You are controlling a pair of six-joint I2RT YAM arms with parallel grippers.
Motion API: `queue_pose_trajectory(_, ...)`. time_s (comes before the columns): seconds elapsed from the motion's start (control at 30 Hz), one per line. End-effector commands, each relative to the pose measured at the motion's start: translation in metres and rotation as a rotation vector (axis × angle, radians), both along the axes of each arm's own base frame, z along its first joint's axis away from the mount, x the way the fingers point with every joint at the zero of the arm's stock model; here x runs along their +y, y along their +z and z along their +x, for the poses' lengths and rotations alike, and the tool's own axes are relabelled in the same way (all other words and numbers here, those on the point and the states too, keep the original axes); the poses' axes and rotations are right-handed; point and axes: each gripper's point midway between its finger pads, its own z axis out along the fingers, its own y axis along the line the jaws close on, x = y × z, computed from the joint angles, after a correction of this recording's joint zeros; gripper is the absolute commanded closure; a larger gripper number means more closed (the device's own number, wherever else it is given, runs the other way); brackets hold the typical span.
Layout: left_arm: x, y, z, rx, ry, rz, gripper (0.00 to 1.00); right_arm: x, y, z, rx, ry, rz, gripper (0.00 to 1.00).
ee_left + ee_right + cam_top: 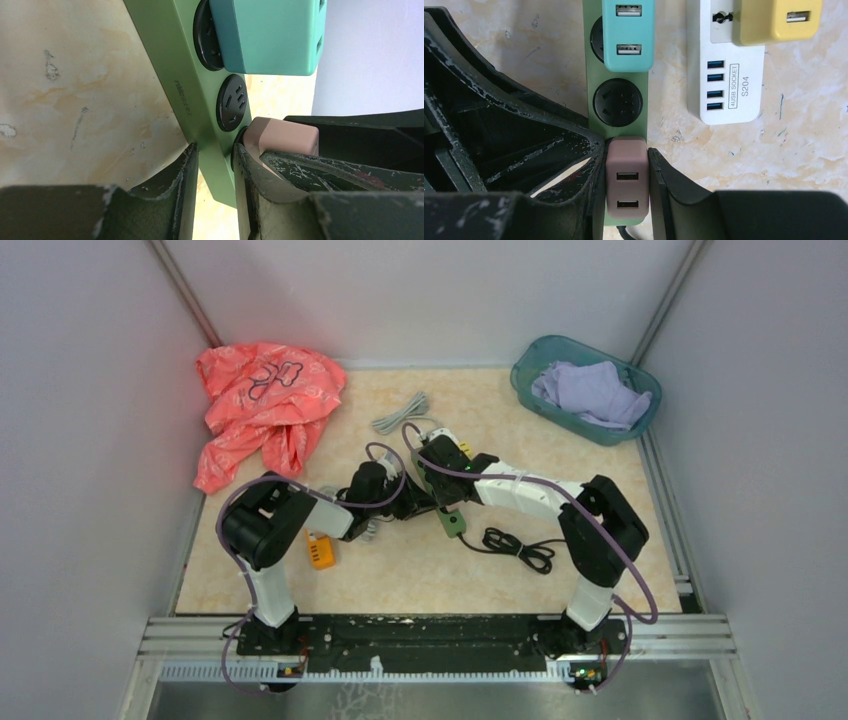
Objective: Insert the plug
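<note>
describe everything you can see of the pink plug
The pink plug is a small dusty-rose block of matte plastic with rounded corners and two USB ports on its outer face. It sits at the end socket of the green power strip, next to an empty round socket, pinched on both sides by the right gripper.

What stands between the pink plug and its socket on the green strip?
Nothing visible. The right hand holds the pink plug right at the green strip end socket, with no object between them. The left hand clamps the strip. The teal adapter sits two sockets away.
</note>
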Motion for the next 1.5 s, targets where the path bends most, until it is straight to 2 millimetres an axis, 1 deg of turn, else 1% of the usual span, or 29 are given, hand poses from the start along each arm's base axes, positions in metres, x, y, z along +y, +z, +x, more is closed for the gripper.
queue_pose_trajectory(0.0, 0.0, -0.006, 0.0, 0.005, -0.01, 0.018, 0.64, -0.029, -0.053, -0.041, 0.15, 0.02, -0.136, 1.0)
queue_pose_trajectory(0.2, 0.001, -0.006, 0.0, 0.007, -0.01, 0.017, 0.64, -0.048, -0.066, -0.058, 0.167, 0.0, -0.143, 1.0)
queue_pose_trajectory(0.3, 0.001, -0.005, -0.001, 0.004, -0.009, 0.017, 0.64, -0.055, -0.076, -0.064, 0.195, -0.011, -0.142, 1.0)
queue_pose_trajectory(0.37, 0.002, -0.005, 0.0, -0.001, -0.005, 0.021, 0.64, -0.056, -0.081, -0.066, 0.205, -0.013, -0.145, 1.0)
queue_pose_trajectory(0.53, 0.002, -0.006, -0.001, 0.005, -0.004, 0.022, 0.64, -0.046, -0.086, -0.072, 0.218, 0.016, -0.141, 1.0)
queue_pose_trajectory(0.67, 0.001, -0.007, -0.001, 0.008, -0.008, 0.018, 0.64, -0.047, -0.097, -0.082, 0.229, 0.051, -0.189, 1.0)
queue_pose_trajectory(0.77, 0.002, -0.008, -0.001, 0.011, -0.006, 0.02, 0.64, -0.052, -0.102, -0.089, 0.233, 0.049, -0.197, 1.0)
queue_pose_trajectory(0.83, 0.002, -0.008, -0.001, 0.011, -0.004, 0.021, 0.64, -0.059, -0.102, -0.09, 0.224, 0.028, -0.206, 1.0)
queue_pose_trajectory(0.93, 0.002, -0.008, -0.001, 0.012, -0.004, 0.021, 0.65, -0.062, -0.101, -0.09, 0.225, 0.0, -0.17, 1.0)
queue_pose_trajectory(1.03, 0.002, -0.007, 0.0, 0.01, -0.004, 0.02, 0.65, -0.062, -0.103, -0.091, 0.28, -0.032, -0.081, 1.0)
queue_pose_trajectory(1.13, 0.002, -0.007, -0.001, 0.011, -0.003, 0.024, 0.65, -0.067, -0.103, -0.088, 0.268, -0.046, -0.079, 1.0)
queue_pose_trajectory(1.23, 0.002, -0.007, -0.001, 0.01, -0.004, 0.024, 0.65, -0.065, -0.108, -0.092, 0.269, -0.014, -0.113, 1.0)
queue_pose_trajectory(1.37, 0.002, -0.007, -0.001, 0.012, -0.003, 0.023, 0.65, -0.05, -0.115, -0.107, 0.271, 0.05, -0.146, 1.0)
queue_pose_trajectory(1.47, 0.002, -0.007, -0.001, 0.012, -0.003, 0.023, 0.65, -0.047, -0.121, -0.115, 0.274, 0.056, -0.169, 1.0)
